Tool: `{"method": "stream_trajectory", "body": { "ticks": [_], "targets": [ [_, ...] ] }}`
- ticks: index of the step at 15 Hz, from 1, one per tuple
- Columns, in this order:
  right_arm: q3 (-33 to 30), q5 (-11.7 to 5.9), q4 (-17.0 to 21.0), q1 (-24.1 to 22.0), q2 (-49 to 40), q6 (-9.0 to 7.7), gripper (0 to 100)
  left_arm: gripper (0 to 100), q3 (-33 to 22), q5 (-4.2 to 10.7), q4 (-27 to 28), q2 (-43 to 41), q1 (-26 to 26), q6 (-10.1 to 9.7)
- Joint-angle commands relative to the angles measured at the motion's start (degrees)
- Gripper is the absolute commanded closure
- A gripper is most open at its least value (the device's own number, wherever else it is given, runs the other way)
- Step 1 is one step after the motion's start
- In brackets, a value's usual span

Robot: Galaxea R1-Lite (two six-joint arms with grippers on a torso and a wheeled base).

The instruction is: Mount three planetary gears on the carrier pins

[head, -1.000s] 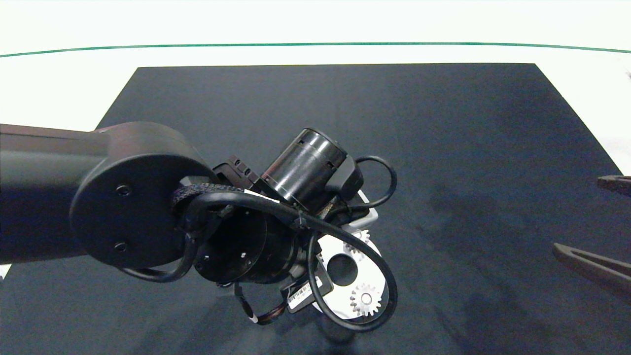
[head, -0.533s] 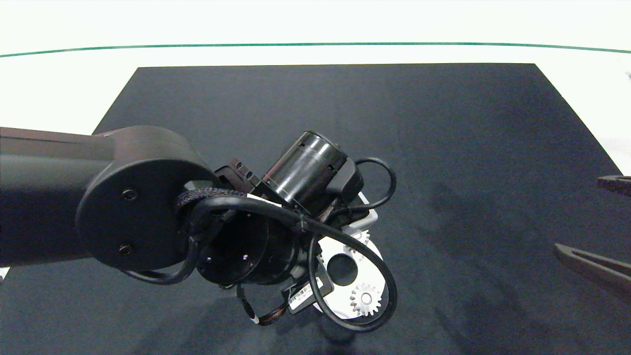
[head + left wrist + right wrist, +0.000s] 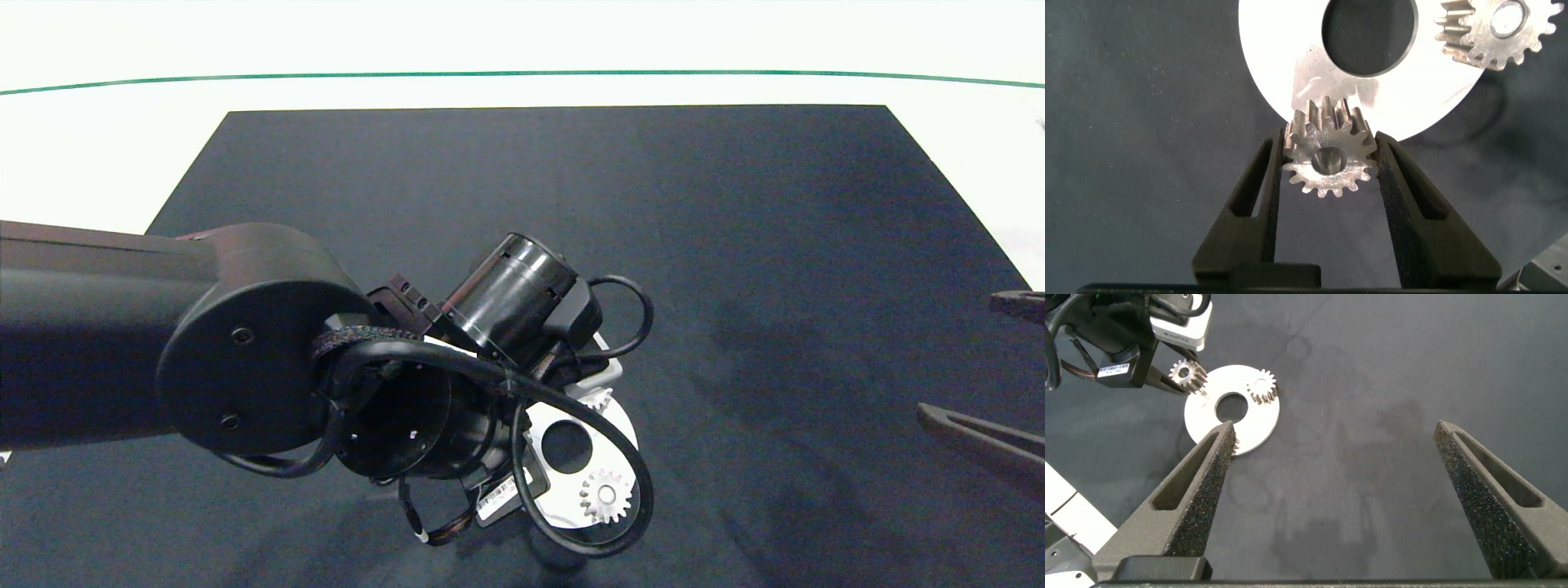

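Silvery third gear [image 3: 1328,150], clamped in the left gripper [image 3: 1328,159], has edged over the white disc's [image 3: 1290,73] rim (right gripper [image 3: 1335,469] idles agape nearby), nearing its pin.

Black mat [image 3: 735,245] on a white table [image 3: 98,139] with green line [image 3: 522,73].

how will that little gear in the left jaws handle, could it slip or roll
The gear looks like rigid metal, so it probably won't flex. The left gripper pinches only tooth tips, so it might twist or slip. Dropped on edge, it could roll.
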Motion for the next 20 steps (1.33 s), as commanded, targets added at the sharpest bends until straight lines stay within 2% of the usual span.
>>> {"method": "stream_trajectory", "body": {
  "ticks": [1, 10, 20],
  "targets": [
    [0.0, -0.12, 0.0, 0.0, -0.1, -0.07, 0, 93, 0.2, 0.13, 0.1, 0.1, 0.0, 0.20],
    [0.1, -0.12, 0.0, 0.0, 0.2, -0.07, 0, 93, 1.0, 0.04, -1.5, 0.3, 1.8, 0.82],
    [0.2, -0.04, 0.0, 0.0, 0.3, -0.07, 0, 93, 2.2, -0.04, -3.1, -0.4, 1.4, 1.43]
  ]
}}
